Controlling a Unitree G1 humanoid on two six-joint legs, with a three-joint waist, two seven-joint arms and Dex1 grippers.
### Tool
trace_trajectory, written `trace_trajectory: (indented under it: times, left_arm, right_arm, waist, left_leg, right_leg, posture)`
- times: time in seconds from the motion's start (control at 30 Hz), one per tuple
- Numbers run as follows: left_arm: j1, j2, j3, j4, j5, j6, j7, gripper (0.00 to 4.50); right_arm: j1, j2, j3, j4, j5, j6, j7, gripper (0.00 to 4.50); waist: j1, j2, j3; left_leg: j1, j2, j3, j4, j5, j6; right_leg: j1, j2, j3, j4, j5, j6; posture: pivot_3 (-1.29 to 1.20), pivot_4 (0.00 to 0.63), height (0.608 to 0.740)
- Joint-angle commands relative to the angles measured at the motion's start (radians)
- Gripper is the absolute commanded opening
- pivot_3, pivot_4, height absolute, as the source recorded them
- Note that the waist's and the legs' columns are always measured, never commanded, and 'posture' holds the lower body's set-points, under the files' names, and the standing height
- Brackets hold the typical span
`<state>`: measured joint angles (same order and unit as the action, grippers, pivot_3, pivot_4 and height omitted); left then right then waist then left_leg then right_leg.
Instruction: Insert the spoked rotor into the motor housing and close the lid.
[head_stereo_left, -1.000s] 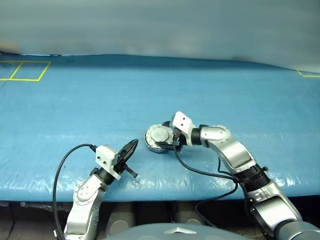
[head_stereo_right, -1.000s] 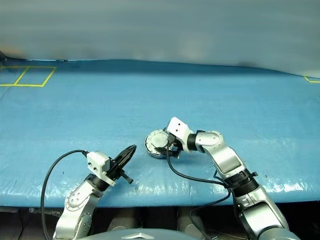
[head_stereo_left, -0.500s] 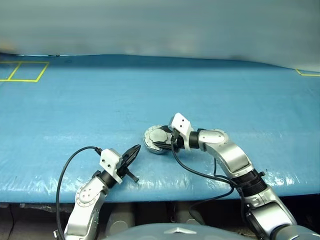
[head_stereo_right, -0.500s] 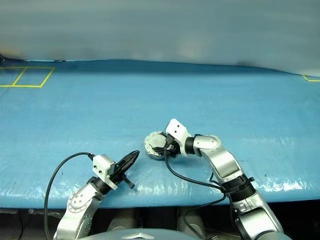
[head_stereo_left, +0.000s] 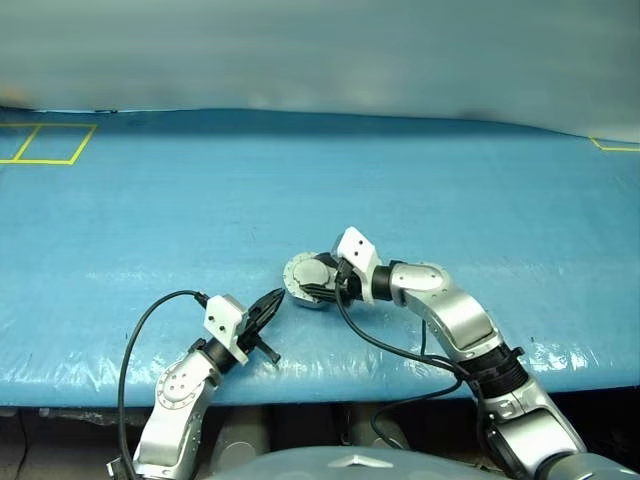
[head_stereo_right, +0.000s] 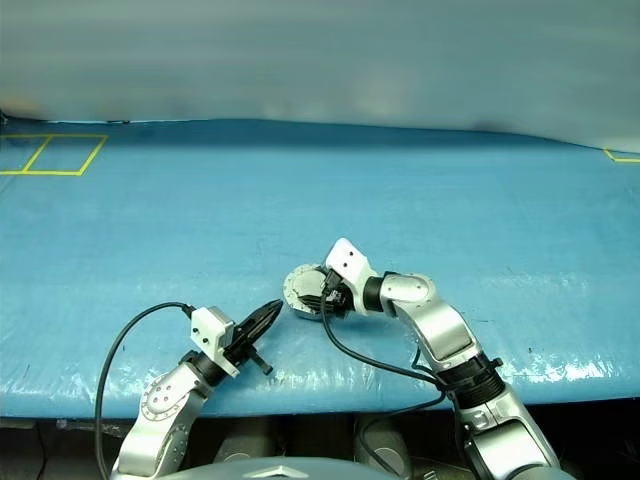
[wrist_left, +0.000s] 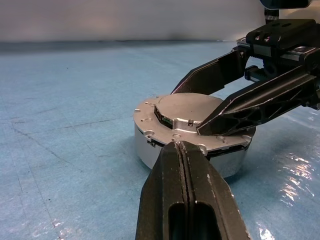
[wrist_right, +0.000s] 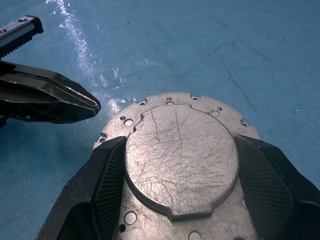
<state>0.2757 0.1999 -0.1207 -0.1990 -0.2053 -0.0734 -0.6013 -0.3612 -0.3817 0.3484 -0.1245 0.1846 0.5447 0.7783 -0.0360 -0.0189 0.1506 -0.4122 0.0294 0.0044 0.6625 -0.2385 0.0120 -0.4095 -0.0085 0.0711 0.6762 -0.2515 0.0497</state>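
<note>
The motor housing (wrist_left: 150, 150), a round grey puck, sits on the blue table near its front edge, with the lid (wrist_right: 180, 155) lying flat on top. My right gripper (head_stereo_left: 318, 284) reaches over it from the right and is shut on the lid, one finger on each side of the raised centre. My left gripper (wrist_left: 181, 148) is shut with nothing in it. Its tip is level with the housing's side, right at the rim on the near left. The spoked rotor is hidden.
Blue sheeting (head_stereo_left: 200, 220) covers the whole table, and its front edge runs just below both arms. Yellow tape squares (head_stereo_left: 45, 142) mark the far left corner, and a yellow mark (head_stereo_left: 612, 146) shows at the far right. Black cables (head_stereo_left: 400, 350) loop from both wrists.
My right gripper's fingers have drawn in onto the lid's raised centre. The left gripper has stayed shut beside the housing.
</note>
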Motion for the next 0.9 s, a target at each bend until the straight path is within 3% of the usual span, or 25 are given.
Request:
trace_trajectory:
  times: [0.03,0.9]
  left_arm:
    - [-0.002,0.002,-0.008,-0.017,-0.019,-0.012,-0.002,0.00]
    - [-0.006,0.036,-0.022,-0.029,-0.066,0.032,-0.034,0.00]
  right_arm:
    - [-0.005,0.000,0.001,0.009,-0.016,-0.049,0.006,3.03]
    - [-0.106,-0.017,0.002,0.209,-0.042,-0.147,0.141,3.03]
  waist:
    - [0.000,0.000,0.000]
    - [-0.001,0.000,0.000]
  left_leg:
    - [0.000,0.000,0.000,0.000,0.000,0.000]
    - [0.001,0.001,0.000,0.001,0.000,0.000]
  right_leg:
    - [0.000,0.000,0.000,0.000,0.000,0.000]
    - [0.001,0.000,0.000,0.000,0.000,-0.001]
  posture:
    - [0.00,0.150,0.740]
    - [0.00,0.150,0.740]
